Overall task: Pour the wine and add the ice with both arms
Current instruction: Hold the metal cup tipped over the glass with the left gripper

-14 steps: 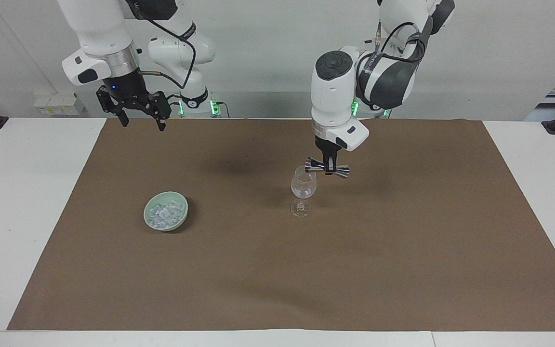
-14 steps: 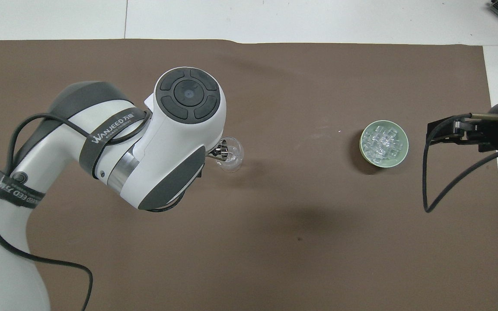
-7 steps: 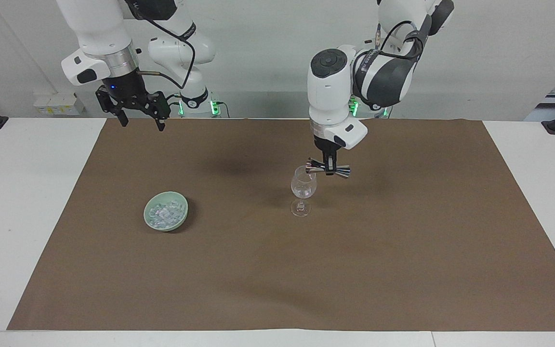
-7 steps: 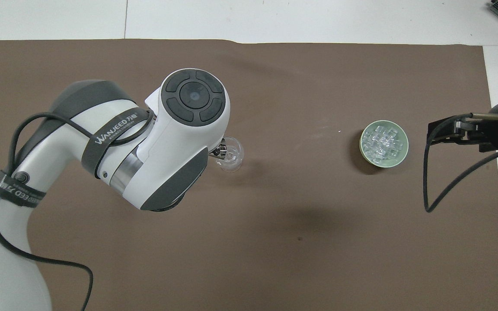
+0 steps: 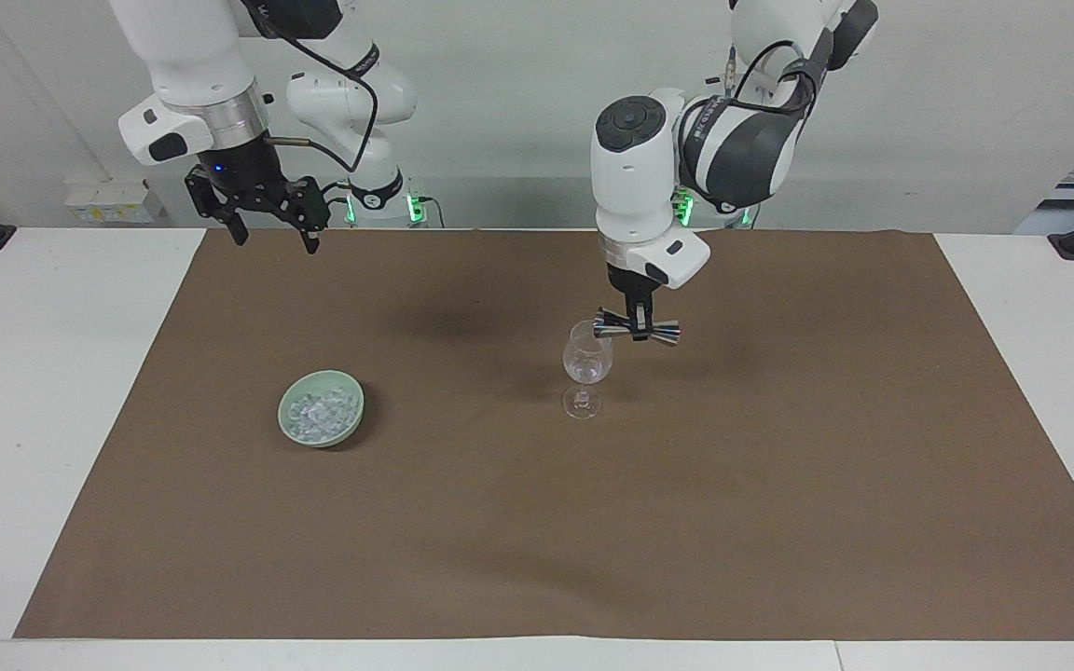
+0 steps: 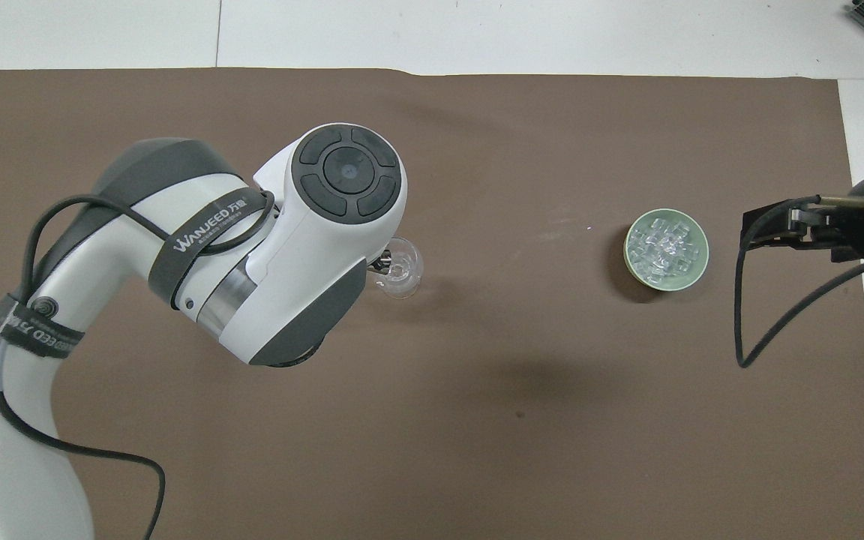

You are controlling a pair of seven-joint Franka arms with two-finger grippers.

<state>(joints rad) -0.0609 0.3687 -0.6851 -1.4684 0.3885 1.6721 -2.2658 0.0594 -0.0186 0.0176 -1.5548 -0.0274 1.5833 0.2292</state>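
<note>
Since a sec ago the left arm (image 5: pixel 649 158) has swung its wrist a touch toward the right arm's end of the table, and the jigger (image 5: pixel 636 326) it carries now sits nearly level, w/ one end at the rim of the wine glass (image 5: pixel 586 365); earlier that end dipped lower into the bowl. Left gripper (image 5: pixel 636 321) is clamped tight round the jigger's narrow waist, hanging over the glass's edge on the left arm's side. Writing: "WANJEED" plus a couple of Chinese characters reads clear on the grey strap (image 6: pixel 207 225) round the left arm's forearm in the overhead view, and a second strap (image 6: pixel 27 334) lower down shows "JEED", rest wrapped out of sight. Glass stands upright on the brown mat (image 5: pixel 779 522), mid-table; from overhead the arm's big wrist housing covers most of the jigger, only a bit of metal peeks out by the glass. Ice (image 5: pixel 318 412) is piled in a pale green bowl (image 5: pixel 348 424), well apart from the glass, toward the right arm's end. Right arm (image 5: pixel 192 65) waits; right gripper (image 5: pixel 268 228) hangs w/ fingers spread and nothing between them, over the mat's edge at the right arm's end. White table (image 5: pixel 34 373) shows either side of the mat.
</note>
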